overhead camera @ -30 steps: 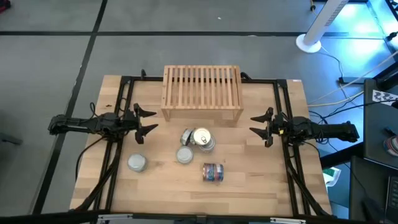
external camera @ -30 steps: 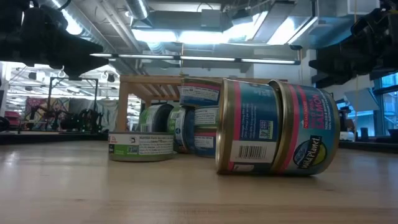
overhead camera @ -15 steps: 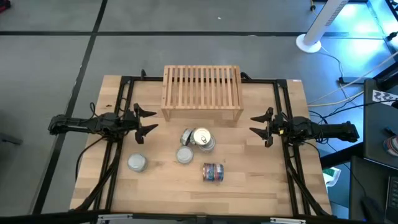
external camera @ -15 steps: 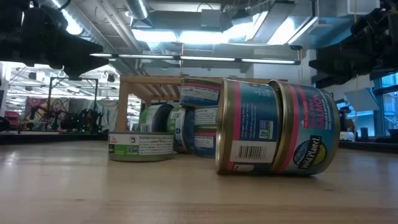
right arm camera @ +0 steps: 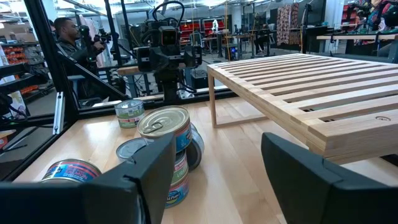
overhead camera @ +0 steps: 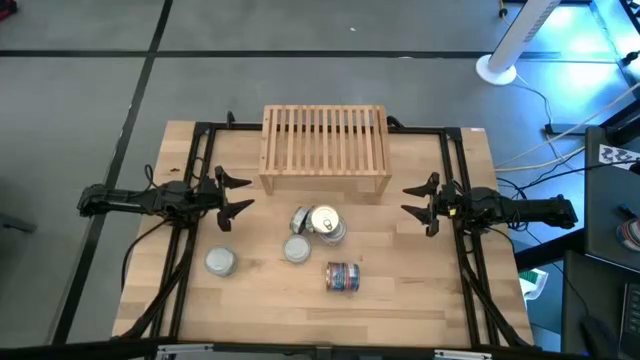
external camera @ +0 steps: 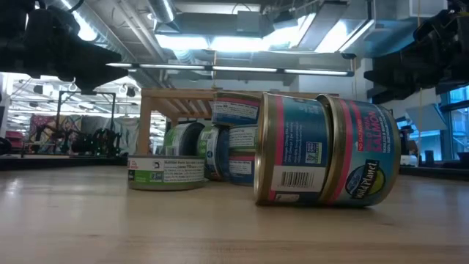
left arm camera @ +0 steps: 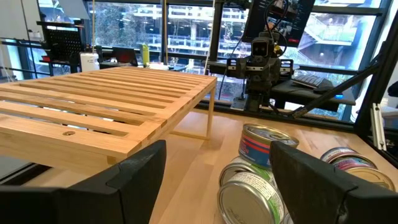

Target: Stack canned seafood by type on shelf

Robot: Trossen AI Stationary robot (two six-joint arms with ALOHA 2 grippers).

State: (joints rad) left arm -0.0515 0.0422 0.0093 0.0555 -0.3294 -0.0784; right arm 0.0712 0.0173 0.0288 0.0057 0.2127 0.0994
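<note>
Wooden table seen from above, black frame rails running down both sides. Slatted light-wood shelf at the far middle edge, top bare, open space beneath between its side legs.

Left gripper parked at the table's left side, level with the shelf's front, fingers spread wide, holding nothing. Right gripper mirrored at the right side, fingers likewise spread and empty. Both well apart from every tin.

Tins in front of the shelf, near table centre: a tight cluster with a gold-lidded tin on top and others tipped against it; exact count in the pile hard to make out from overhead. Silver-lidded flat tin just beside the cluster toward the near edge. Another silver-lidded tin alone toward the left, near the left rail. Blue-red labelled tins lying on their side nearest the front edge.

Open tabletop to the right of the tins and along the front edge; a clear strip between the cluster and the shelf's front.

Low view: the lying labelled tins fill the foreground and hide part of the cluster behind; shelf leg visible at left, the rest of the shelf mostly blocked. Arms only dark shapes in the upper corners.

Right wrist view: a person in the room beyond the table.
</note>
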